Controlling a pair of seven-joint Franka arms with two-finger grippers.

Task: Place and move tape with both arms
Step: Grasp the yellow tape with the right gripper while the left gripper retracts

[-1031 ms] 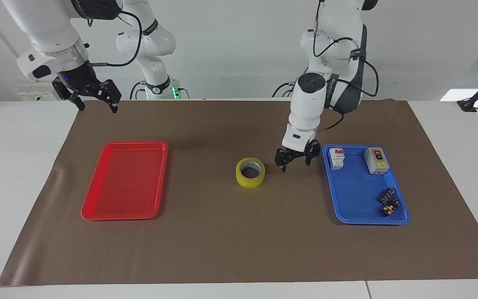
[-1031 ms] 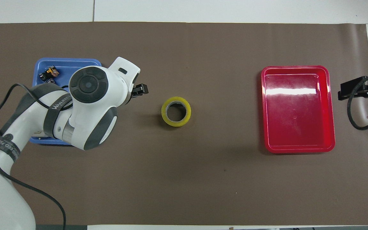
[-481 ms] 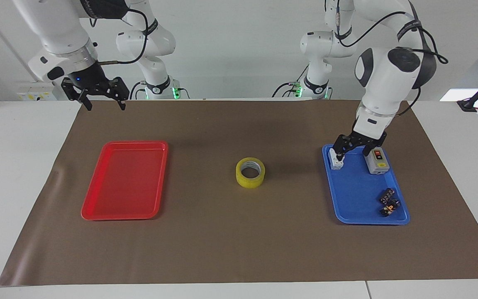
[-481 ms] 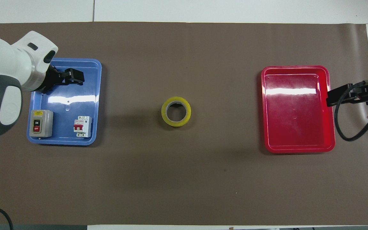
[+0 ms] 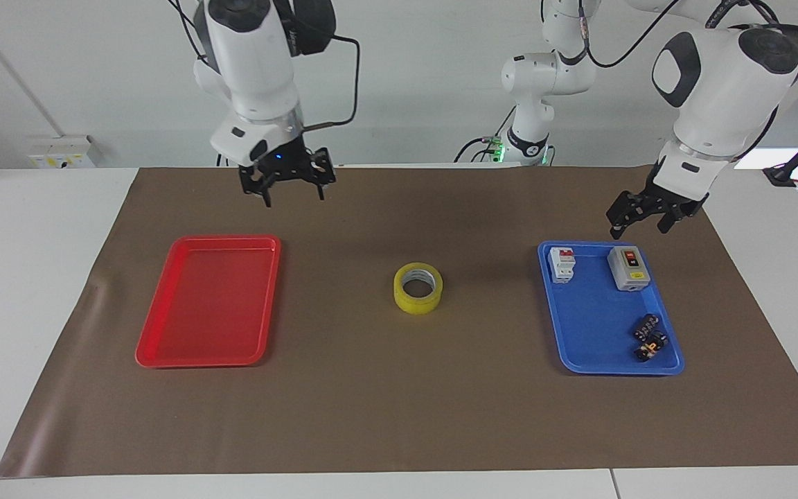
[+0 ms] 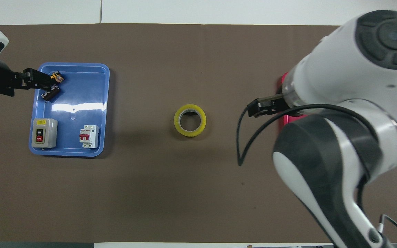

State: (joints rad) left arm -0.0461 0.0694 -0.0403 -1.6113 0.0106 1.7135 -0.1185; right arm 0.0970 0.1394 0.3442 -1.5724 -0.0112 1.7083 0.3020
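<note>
Tape (image 5: 418,287) lies flat, hole up, on the brown mat (image 5: 399,416) mid-table between the red tray (image 5: 208,299) and blue tray (image 5: 610,308), touching nothing. Right gripper (image 5: 287,181) is in the air, fingers spread, empty, over the mat by the red tray's inner edge. Left gripper (image 5: 648,211) is raised, released, over the blue tray's outer edge. Right looks the closer of the two; tape lies toward the left arm's end from it. Overhead, the right arm hides most of the red tray.
</note>
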